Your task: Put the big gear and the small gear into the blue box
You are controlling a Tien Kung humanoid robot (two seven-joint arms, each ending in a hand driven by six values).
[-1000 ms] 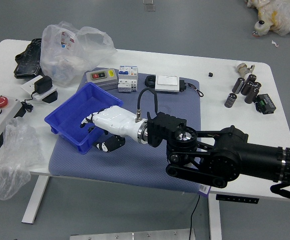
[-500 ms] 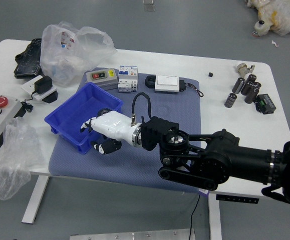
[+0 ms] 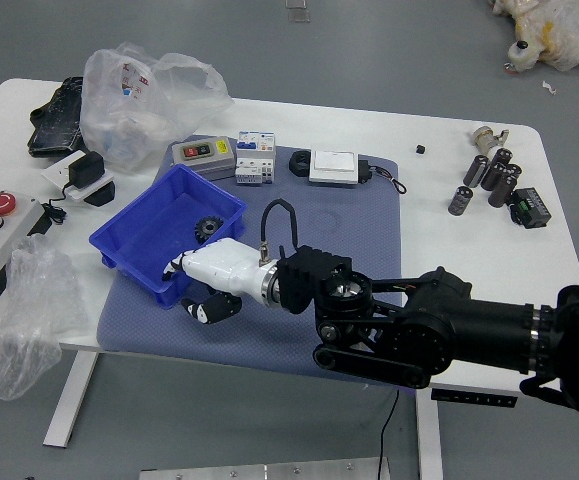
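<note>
White tabletop (image 3: 499,250) at the front, with a rectangular blue-grey mat (image 3: 269,335) across it, and there's the robot's white-and-black right hand (image 3: 231,272) at the near side of the rectangular blue box (image 3: 129,222), fingers and thumb loosely apart, nothing visible in their grasp! Just beyond it, one dark, round, toothed gear (image 3: 207,229) lies inside the box; farther back sits a crumpled, translucent plastic bag (image 3: 149,105).

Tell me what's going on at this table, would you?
The robot's right hand is over the near edge of the blue box, its fingers apart and nothing seen in its grasp. One dark gear lies inside the box; whether it's the big or the small one, I can't tell. I can't make out a second gear. The left arm is out of view.
</note>
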